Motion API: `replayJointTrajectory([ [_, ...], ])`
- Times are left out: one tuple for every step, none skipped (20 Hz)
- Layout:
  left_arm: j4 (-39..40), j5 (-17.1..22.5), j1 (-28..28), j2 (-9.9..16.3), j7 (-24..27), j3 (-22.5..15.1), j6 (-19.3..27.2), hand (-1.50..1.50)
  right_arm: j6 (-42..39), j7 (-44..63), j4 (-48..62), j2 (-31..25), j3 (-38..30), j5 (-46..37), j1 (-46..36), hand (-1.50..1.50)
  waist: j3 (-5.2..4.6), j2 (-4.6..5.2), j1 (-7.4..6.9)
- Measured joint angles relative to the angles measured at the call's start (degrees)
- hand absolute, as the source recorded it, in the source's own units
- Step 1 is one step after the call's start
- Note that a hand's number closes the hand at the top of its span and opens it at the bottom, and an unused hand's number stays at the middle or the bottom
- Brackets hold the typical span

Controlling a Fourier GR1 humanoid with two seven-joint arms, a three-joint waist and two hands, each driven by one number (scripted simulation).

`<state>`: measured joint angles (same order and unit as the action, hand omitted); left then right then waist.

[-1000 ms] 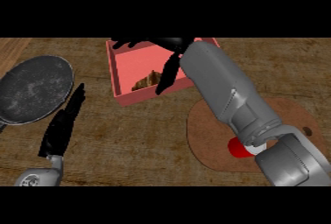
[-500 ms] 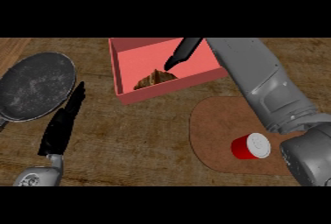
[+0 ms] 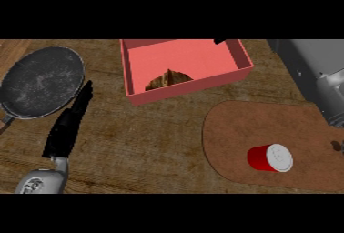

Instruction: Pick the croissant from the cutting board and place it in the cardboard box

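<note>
The croissant [image 3: 166,79] lay inside the pink cardboard box [image 3: 201,84], against its near wall. Left of the box, the left hand [image 3: 68,124] rested with fingers straight and pressed together beside a dark pan [image 3: 42,82]. At the box's far rim only a black tip of the right hand [image 3: 220,41] showed, so its fingers could not be told.

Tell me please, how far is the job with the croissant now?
Done, as it looks: the croissant lies inside the cardboard box, and the cutting board carries only a red can. In hand: nothing. The left hand is flat and open beside the pan; of the right hand only a dark tip shows at the box's far rim. Left: likely nothing more than drawing the right arm away.
</note>
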<state>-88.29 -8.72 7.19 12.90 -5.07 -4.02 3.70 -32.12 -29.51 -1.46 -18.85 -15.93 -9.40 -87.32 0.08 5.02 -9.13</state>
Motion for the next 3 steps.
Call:
replayJointTrajectory([
  [-0.08, -0.05, 0.28, 0.0, -0.02, -0.04, -0.01, 0.0, -0.38, 0.28, -0.16, -1.0, -0.19, 0.18, 0.14, -1.5, 0.03, 0.26, -0.25],
  [0.02, -0.18, 0.05, -0.24, 0.27, -0.31, 0.07, 0.0, -0.96, 0.76, -0.26, -1.93, -0.29, 0.29, 0.22, -1.5, 0.03, 0.4, -0.49],
  [-0.03, -0.29, 0.19, -0.41, 0.33, -0.59, 0.04, 0.0, -1.48, 1.18, -0.46, -2.75, -0.4, 0.4, 0.17, -1.5, 0.05, 0.55, -0.7],
])
